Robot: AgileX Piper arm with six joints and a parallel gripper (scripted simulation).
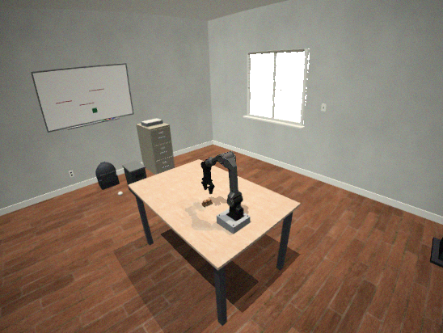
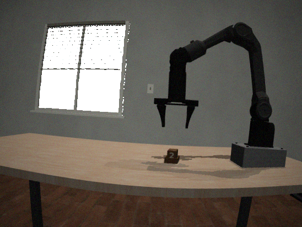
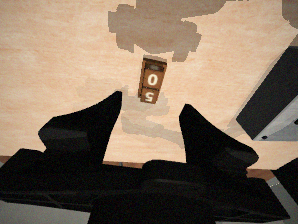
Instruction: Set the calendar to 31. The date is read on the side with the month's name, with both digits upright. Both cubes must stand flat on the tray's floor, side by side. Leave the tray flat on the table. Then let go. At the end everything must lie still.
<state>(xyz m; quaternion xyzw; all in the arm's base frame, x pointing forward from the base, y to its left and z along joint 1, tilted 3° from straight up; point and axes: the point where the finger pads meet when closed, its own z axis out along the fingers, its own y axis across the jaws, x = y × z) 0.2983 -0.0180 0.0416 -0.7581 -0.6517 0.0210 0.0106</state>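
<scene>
The top view looks down from a high corner of the room, far off, taking in the whole bench [image 1: 259, 238], the window [image 1: 276, 86] and the whiteboard [image 1: 82, 96]. The exterior view sits low, about level with the bench [image 2: 82, 168] top, much nearer, facing the same window [image 2: 81, 67]. The wrist view looks straight down past the pincer [image 3: 150, 125] at the bench [image 3: 60, 60]. All three share the calendar [image 1: 207, 203] [image 2: 172, 156] [image 3: 151, 81] and the arm's base [image 1: 226, 225] [image 2: 278, 160] [image 3: 280, 131].
</scene>
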